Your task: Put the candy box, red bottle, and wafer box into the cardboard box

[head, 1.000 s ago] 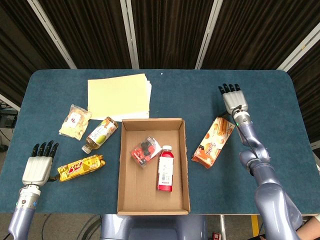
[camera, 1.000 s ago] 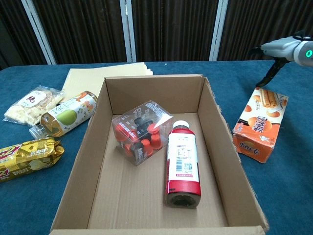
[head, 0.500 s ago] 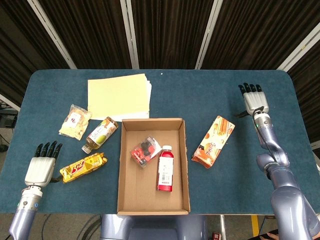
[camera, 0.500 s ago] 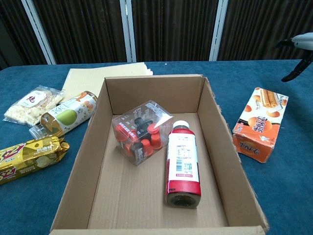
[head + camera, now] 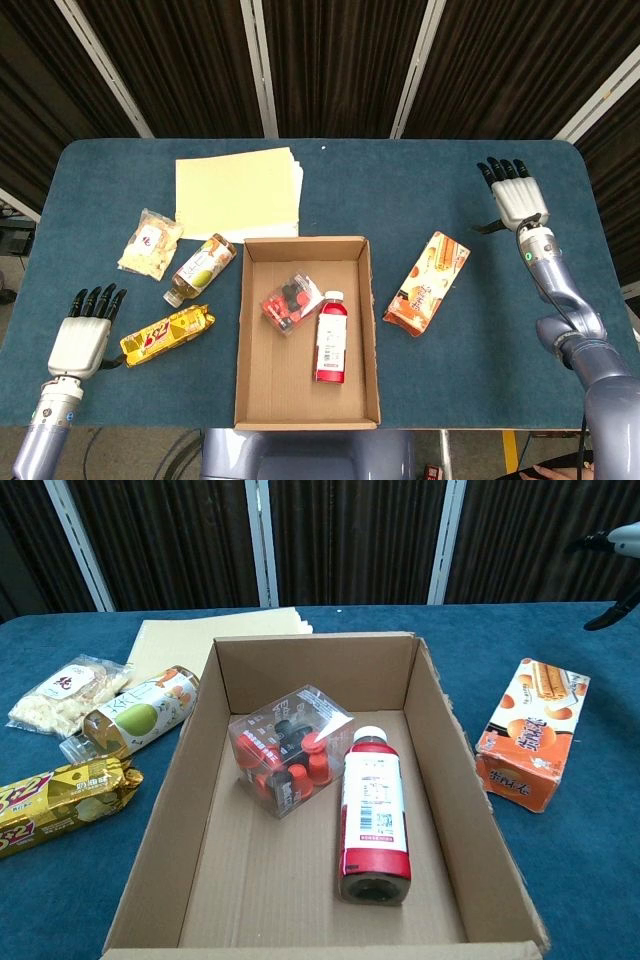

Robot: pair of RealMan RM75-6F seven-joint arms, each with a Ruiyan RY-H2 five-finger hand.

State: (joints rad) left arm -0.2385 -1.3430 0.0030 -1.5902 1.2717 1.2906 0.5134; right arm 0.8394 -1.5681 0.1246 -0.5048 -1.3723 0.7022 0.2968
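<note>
On the blue bench the cardboard box sits open near the front edge, midway between my two hands. Inside it: candy box, a clear case with red and black pieces, lying against the red bottle; bottle on its side, white cap toward the far wall, base toward me. Chest view confirms both rest on the box floor, touching each other. Wafer box, orange, lies flat on the bench just beside the box's right wall, outside it, tilted with its long axis running away from me to the right. My right hand is above the far right part of the bench, well apart from the wafer box, fingers spread and holding nothing; in the chest view only a sliver of it shows at the upper right corner. My left hand rests low at the front left edge, fingers extended and apart, empty, just beside the gold snack bar. Further left items: green-label bottle on its side, clear snack bag, yellow paper stack behind the box
</note>
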